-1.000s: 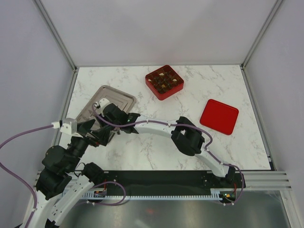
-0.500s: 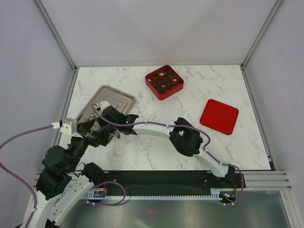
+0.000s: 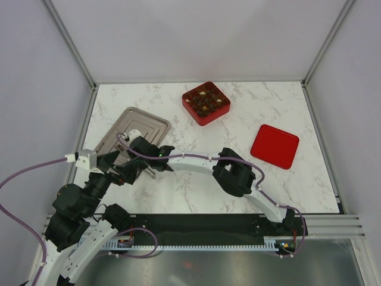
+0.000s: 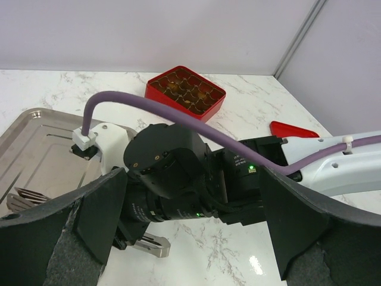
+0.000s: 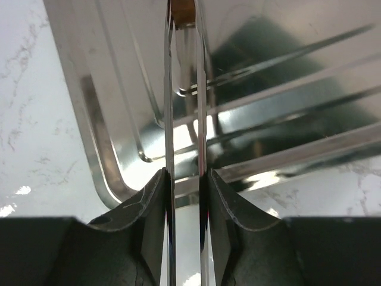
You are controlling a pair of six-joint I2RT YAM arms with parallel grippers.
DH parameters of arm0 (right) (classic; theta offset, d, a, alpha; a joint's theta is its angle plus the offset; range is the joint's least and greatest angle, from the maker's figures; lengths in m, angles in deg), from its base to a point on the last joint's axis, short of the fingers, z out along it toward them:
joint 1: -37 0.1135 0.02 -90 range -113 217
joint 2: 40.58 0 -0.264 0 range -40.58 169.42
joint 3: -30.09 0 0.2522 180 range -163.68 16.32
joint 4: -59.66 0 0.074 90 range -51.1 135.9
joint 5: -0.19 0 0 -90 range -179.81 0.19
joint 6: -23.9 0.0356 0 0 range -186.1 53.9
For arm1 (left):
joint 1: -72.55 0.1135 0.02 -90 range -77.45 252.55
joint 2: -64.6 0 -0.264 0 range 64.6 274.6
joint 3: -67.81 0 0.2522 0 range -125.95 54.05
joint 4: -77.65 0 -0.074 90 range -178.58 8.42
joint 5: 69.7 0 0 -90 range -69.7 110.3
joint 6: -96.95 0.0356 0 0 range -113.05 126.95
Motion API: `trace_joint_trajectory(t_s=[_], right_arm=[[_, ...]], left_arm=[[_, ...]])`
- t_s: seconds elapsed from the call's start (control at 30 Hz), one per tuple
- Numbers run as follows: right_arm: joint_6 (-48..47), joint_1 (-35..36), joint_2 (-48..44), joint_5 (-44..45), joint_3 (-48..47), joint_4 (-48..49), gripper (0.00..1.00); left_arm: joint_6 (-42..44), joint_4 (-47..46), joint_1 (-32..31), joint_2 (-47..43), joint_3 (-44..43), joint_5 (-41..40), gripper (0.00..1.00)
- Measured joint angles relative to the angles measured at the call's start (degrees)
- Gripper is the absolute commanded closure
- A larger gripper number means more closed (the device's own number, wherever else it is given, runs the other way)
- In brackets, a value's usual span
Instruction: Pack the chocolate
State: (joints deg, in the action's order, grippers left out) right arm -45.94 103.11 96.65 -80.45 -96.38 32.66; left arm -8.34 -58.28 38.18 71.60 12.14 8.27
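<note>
Clamping tongs (image 5: 169,119), right fingers (image 5: 152,202); left fingers (image 4: 98,208) wide; chocolate (image 3: 205,102) between tongs' arms, over tray.

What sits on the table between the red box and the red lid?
Nothing; the top view shows only bare marble table between the red box and the red lid.

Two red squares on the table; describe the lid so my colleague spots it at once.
On the marble table, look to the right side. The lid lies there alone: a flat, plain red square with rounded corners. The other red square, the box at the far middle, is deeper and gridded, with chocolate pieces in it.
</note>
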Motion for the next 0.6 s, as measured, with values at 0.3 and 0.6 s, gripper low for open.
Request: trace_joint_trajectory(t_s=[0.3,0.6], right_arm=[[-0.02,-5.42,-8.81,0.55,11.39,-0.92,0.68],[0.02,-14.80,-17.40,-4.20,16.09,-0.44,0.70]], left_arm=[[0.00,-0.74,0.00,0.00,0.00,0.17,0.00],[0.00,-0.83,0.00,0.00,0.02,0.13,0.00]])
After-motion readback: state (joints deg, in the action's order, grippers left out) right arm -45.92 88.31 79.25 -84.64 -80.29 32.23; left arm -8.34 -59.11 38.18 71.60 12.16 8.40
